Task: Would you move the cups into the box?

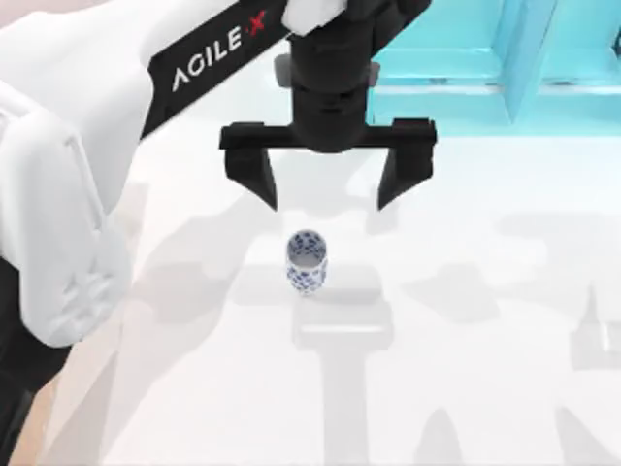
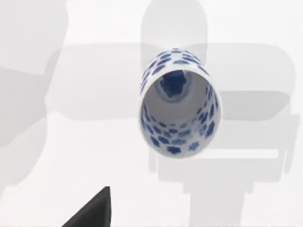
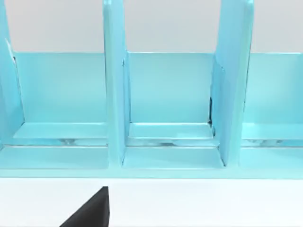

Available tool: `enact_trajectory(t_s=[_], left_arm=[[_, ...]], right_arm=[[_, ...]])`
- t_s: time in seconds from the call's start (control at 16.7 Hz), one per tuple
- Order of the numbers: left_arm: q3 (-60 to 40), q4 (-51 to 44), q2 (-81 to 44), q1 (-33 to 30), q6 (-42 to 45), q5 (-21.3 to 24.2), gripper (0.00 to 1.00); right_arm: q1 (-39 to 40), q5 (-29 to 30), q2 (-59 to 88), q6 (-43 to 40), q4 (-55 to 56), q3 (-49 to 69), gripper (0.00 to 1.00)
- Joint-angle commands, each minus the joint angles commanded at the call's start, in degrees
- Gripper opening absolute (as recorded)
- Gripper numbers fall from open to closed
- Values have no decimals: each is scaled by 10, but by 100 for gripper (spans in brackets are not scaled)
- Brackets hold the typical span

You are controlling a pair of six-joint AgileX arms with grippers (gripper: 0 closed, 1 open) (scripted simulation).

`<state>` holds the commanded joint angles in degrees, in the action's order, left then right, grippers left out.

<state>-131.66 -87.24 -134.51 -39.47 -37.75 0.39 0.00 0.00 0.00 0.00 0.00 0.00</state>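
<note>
One cup (image 1: pixel 307 261) stands upright mid-frame; my left tool (image 1: pixel 327 184) hangs spread wide and empty above it, lined up to grasp.

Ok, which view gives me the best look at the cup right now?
The left wrist view: the cup is large there, rim and pale inside plain. The top view has it small and upright on the table, below the open left gripper.

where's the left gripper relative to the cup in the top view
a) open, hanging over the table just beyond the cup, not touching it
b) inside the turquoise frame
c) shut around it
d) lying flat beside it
a: in the top view the left gripper has its fingers spread wide, and the cup stands free on the table, clear of both.
</note>
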Motion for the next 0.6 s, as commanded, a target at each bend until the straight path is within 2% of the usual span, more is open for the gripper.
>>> enact_trajectory(t_s=[0.18,0.6], left_arm=[[40,40,1,0,1,-1,100],[213,215,-2,0,1,-1,100]], right_arm=[[0,0,0,0,0,0,100],[0,0,0,0,0,0,100]])
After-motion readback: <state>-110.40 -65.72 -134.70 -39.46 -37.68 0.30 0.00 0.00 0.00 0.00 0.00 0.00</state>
